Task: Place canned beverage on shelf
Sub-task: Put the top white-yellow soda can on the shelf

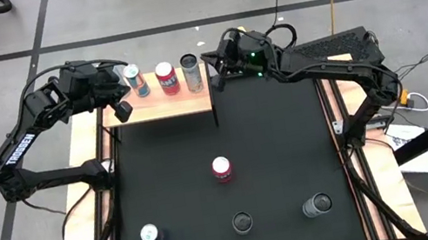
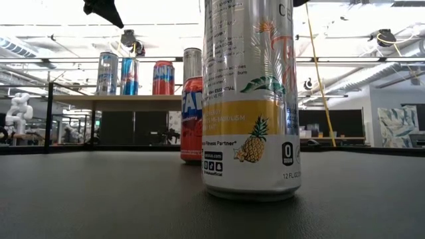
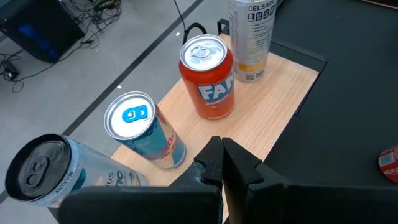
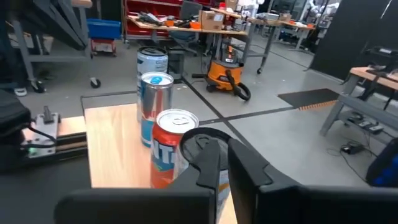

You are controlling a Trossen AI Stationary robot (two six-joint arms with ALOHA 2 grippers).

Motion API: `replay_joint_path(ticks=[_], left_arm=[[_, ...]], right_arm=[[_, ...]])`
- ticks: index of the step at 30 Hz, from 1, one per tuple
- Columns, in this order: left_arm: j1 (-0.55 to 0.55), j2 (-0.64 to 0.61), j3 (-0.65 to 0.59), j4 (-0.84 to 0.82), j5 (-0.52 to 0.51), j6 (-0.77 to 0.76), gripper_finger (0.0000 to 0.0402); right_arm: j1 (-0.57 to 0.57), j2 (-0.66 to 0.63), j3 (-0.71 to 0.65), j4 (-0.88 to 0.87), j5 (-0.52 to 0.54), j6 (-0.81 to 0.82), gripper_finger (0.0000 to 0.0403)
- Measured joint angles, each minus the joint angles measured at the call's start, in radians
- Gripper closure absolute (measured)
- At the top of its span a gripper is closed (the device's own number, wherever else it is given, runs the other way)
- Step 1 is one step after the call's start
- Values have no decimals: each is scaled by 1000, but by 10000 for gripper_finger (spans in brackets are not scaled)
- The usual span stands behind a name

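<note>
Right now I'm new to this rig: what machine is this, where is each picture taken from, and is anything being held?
These are two dark robot arms working at a table. One picture looks straight down, one looks level across the black mat, and two come from cameras on the wrists. The wooden shelf carries four cans: a silver-white one with a dark top, a blue one, an orange one and a silver one. Four more stand on the mat: a red can and a row of three. The left hand is over the shelf's left end, and the right hand is beside the silver can. Both are shut and hold nothing.
</note>
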Motion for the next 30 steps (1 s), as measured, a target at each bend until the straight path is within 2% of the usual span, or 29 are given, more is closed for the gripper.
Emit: replay_joint_path(ticks=[11,30], left_arm=[[0,0,0,0,0,0,401],[0,0,0,2,0,-1,401]], right_arm=[[-12,78,0,83,0,3,402],[-45,78,0,86,-10,67,403]])
